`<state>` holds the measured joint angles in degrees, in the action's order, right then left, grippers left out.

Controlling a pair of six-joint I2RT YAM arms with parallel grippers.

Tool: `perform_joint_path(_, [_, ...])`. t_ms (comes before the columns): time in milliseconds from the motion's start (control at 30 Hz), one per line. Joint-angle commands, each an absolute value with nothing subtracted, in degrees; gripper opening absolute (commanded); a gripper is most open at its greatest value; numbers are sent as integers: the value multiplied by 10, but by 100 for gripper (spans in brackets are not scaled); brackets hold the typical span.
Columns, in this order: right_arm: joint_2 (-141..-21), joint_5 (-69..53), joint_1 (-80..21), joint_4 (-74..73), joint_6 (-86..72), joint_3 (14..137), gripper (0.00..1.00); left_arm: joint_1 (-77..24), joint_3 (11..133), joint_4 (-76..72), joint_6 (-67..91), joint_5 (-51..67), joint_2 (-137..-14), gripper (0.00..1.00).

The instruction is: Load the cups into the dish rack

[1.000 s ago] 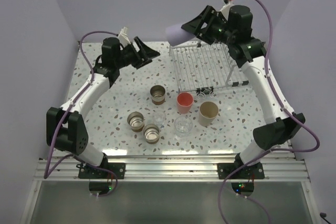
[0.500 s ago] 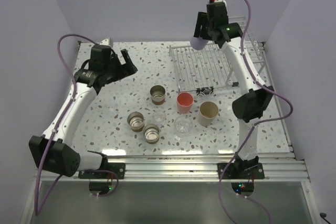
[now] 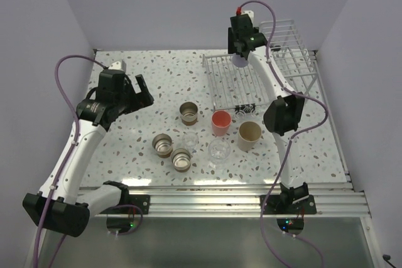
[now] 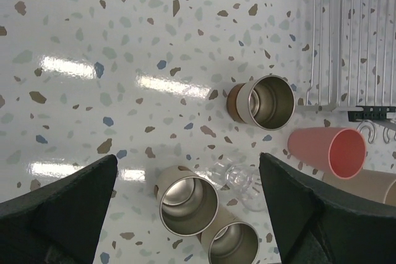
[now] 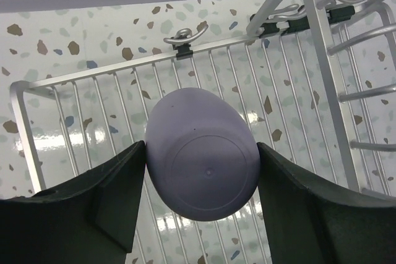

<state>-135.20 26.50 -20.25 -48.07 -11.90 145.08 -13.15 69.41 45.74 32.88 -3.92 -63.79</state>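
**Seat lavender cup on the grid**

Right claw (image 5: pixel 202 190) grips the lavender cup (image 5: pixel 199 153), base toward the wrist, over the rack (image 5: pixel 93 72) grid's far end. Lower straight, mouth down, and release once seated. Left claw (image 4: pixel 187 183) gapes empty above the other cups (image 4: pixel 265 99) on the bench (image 4: pixel 93 29).

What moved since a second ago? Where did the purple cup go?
The right gripper carried the lavender cup rightward, from beside the far left corner of the dish rack to above its flat part, and is still gripping it. The left gripper swung back toward the near left, jaws open. The other cups and the rack stayed put.
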Motion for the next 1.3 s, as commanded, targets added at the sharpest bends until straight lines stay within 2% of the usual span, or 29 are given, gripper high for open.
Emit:
perform_joint_path(0, [-1372, 301, -203, -428, -97, 1478, 0, -129, 687, 483, 308, -54, -629, 99])
perform_joint_path(500, [-1440, 306, -185, -359, -129, 1472, 0, -129, 668, 489, 323, -68, -626, 99])
perform_joint_path(700, [-1457, 321, -185, -331, -141, 1467, 4, -128, 664, 490, 329, -69, -629, 99])
perform_joint_path(833, [-1470, 337, -185, -299, -147, 1466, 12, -129, 673, 492, 331, -62, -639, 99])
perform_joint_path(867, [-1471, 340, -185, -294, -148, 1467, 18, -128, 674, 491, 333, -61, -641, 99])
perform_joint_path(967, [-1478, 341, -184, -279, -151, 1468, 27, -128, 673, 490, 336, -60, -643, 99])
perform_joint_path(1067, [-1478, 340, -183, -272, -156, 1463, 49, -129, 674, 491, 339, -56, -644, 99])
perform_joint_path(1100, [-1478, 340, -183, -269, -158, 1462, 66, -129, 674, 492, 343, -56, -644, 99])
perform_joint_path(1200, [-1477, 339, -183, -258, -159, 1459, 82, -129, 671, 494, 348, -56, -639, 99])
perform_joint_path(1267, [-1472, 337, -183, -252, -156, 1456, 87, -128, 668, 494, 351, -57, -635, 99])
